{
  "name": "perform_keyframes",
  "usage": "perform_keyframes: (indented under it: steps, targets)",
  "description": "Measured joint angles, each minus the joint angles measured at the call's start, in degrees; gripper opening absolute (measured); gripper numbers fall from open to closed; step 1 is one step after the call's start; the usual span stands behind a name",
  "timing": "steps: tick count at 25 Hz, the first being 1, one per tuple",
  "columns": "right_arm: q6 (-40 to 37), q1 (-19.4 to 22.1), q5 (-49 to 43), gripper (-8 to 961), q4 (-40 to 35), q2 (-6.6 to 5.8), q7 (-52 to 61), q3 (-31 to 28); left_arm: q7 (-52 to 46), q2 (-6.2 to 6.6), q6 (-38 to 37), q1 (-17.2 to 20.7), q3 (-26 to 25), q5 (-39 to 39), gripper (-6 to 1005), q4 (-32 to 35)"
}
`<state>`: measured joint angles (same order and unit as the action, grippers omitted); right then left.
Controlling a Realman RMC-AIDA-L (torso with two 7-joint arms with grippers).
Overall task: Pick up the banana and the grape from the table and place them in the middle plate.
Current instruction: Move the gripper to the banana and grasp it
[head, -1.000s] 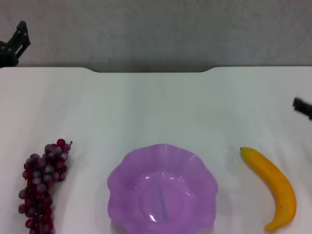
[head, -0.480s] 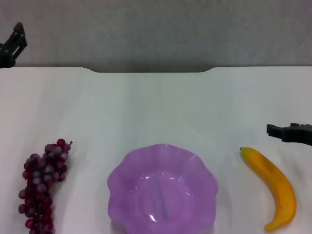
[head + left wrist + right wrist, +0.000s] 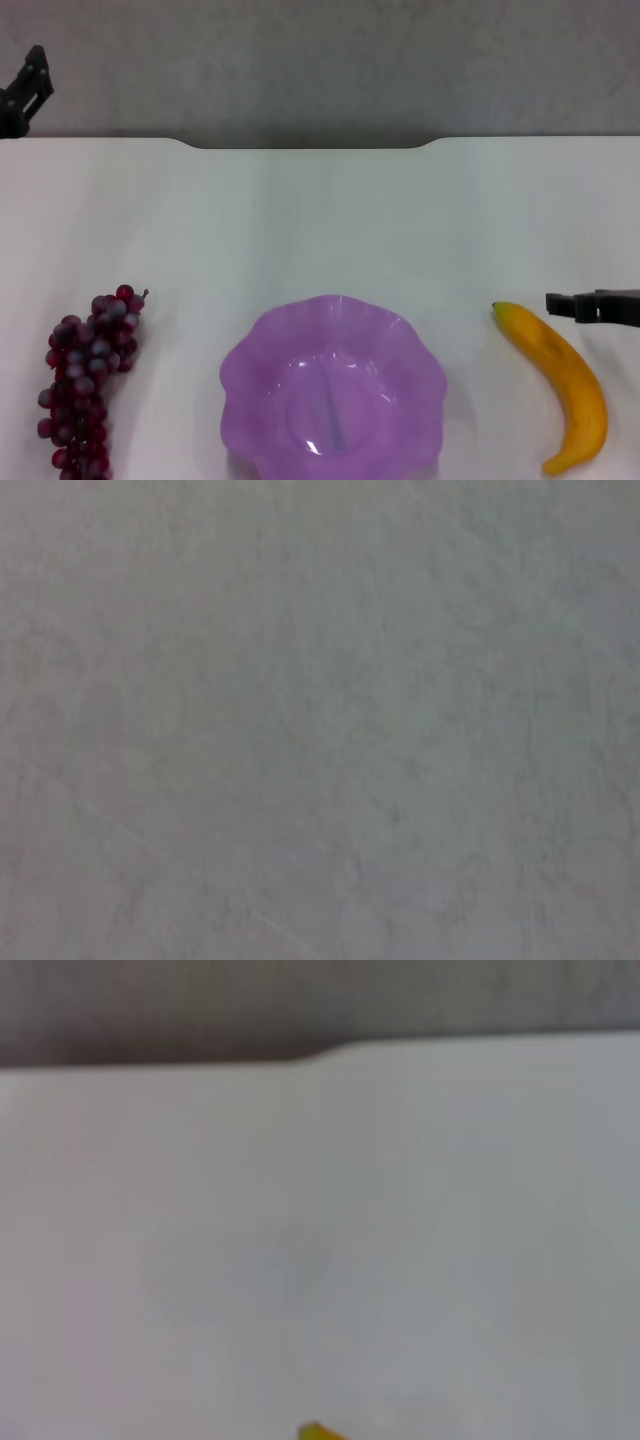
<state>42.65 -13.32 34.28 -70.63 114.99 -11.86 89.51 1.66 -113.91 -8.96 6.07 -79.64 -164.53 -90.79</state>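
The banana [image 3: 561,383] lies on the white table [image 3: 330,220] at the near right, its greenish stem tip toward the plate; its tip also shows in the right wrist view [image 3: 318,1431]. The grape bunch [image 3: 86,374] lies at the near left. The purple scalloped middle plate [image 3: 333,385] sits between them and holds nothing. My right gripper [image 3: 590,305] reaches in from the right edge, just above the banana's upper part. My left gripper [image 3: 22,92] is at the far left, beyond the table's far edge.
The table's far edge has a notch [image 3: 310,146] with a grey floor behind it. The left wrist view shows only grey floor.
My right gripper has moved in from the right edge and down toward the banana. The left gripper has barely moved. Banana, grapes and plate have not moved.
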Motion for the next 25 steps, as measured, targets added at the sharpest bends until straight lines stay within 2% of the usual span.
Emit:
perform_keyframes:
  steps: [10, 25]
  targets:
    - [1.1, -4.8, -1.3, 703, 5.7, 0.06, 1.3, 2.2, 0.0, 0.01, 0.0, 0.0, 0.0, 0.0, 739, -0.3]
    - [2.6, -8.3, -0.7, 698, 10.3, 0.04, 1.5, 4.6, 0.0, -0.02, 0.0, 0.1, -0.1, 0.0, 736, -0.4]
